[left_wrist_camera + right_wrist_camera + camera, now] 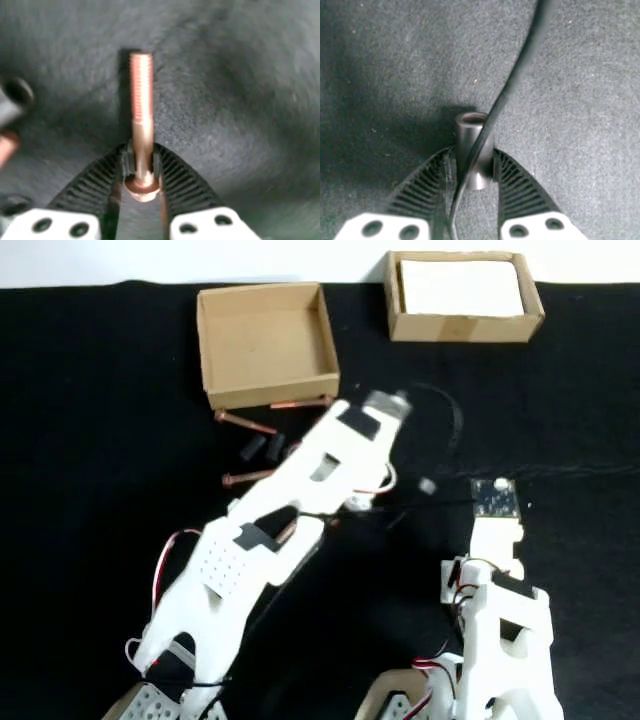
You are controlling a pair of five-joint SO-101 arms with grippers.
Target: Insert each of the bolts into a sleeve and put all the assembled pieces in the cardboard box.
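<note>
The left hand (141, 156) is clamped on a copper bolt (141, 110) just above its head. This leaves the whole shank and the threaded tip jutting straight out past the fingertips, so the free end can lead into a bore. The right hand (472, 161) grips a dark sleeve (466, 134) by its lower half. The sleeve's open mouth faces away from the fingers and stands proud of them, so nothing of the hand blocks the hole. A black cable (520, 65) hangs across the front of the sleeve and over part of its mouth; it could foul the meeting of the two parts.

Both pieces appear lifted just off the dark bench (100, 440), each casting a shadow on the cloth below. Insertion looks like the step in hand: each part is held with its mating end free.

Beyond the left arm lie loose bolts (245, 420) and spare sleeves (262, 447), close to the front wall of the open, empty cardboard box (262, 395). A second box (460, 328) sits farther out from the right hand.
</note>
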